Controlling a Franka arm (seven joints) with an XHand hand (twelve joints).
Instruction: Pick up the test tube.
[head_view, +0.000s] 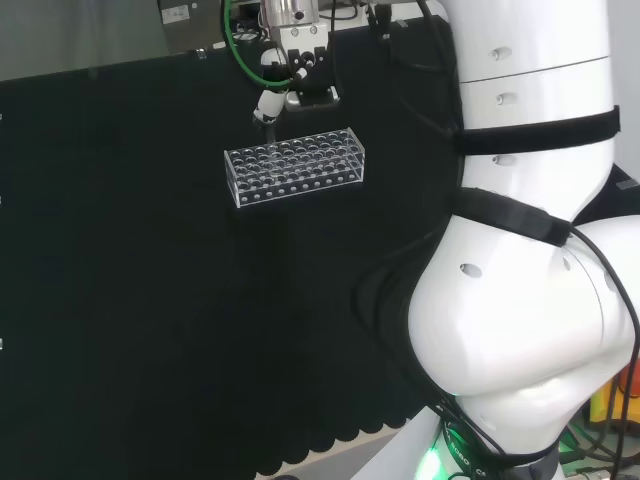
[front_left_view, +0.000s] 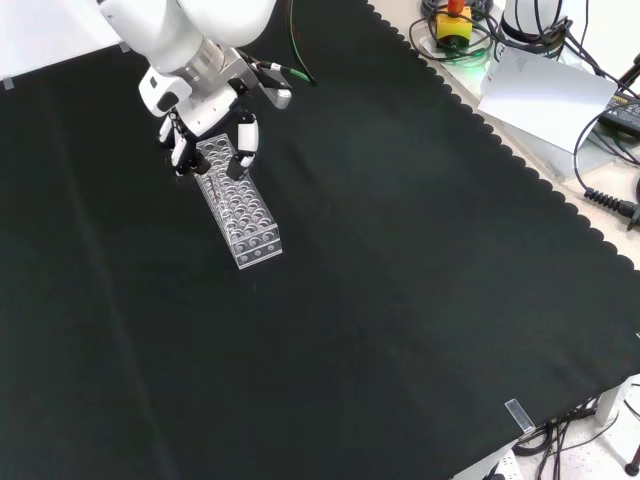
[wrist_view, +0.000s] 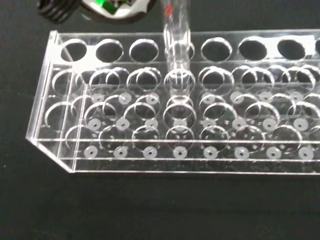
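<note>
Though clear and hard to pick out against the cloth, entered as follows:

1. Test tube (wrist_view: 177, 45). Clear glass or plastic, upright, seated in a hole of one long outer row of the rack, a few holes in from the end wall seen in the wrist view. Lower end down between the rack's tiers; upper end rising toward the hand, with a red mark near the top. Held upright by the stacked hole plates, so probably best drawn straight up, not tipped. Not yet clear of the rack.

2. Rack (head_view: 295, 165). Clear, several rows of round holes, flat on the bench. No other tube to be made out in the holes shown close up. Long side facing the head view; in the front view, set end-on to the arm.

3. Hand (head_view: 295, 80). Black and white, hanging directly over the rack's far edge in the head view and over its upper end in the front view (front_left_view: 215, 125), placed there presumably to meet the tube's top from above. Whether apart or clamped on the tube: cannot tell.

4. Bench (head_view: 120, 300). Black cloth, bare around the rack, leaving room for a lift without snagging anything.

5. Arm link (head_view: 530, 300). Large, white, at the right of the head view, well apart from the rack
</note>
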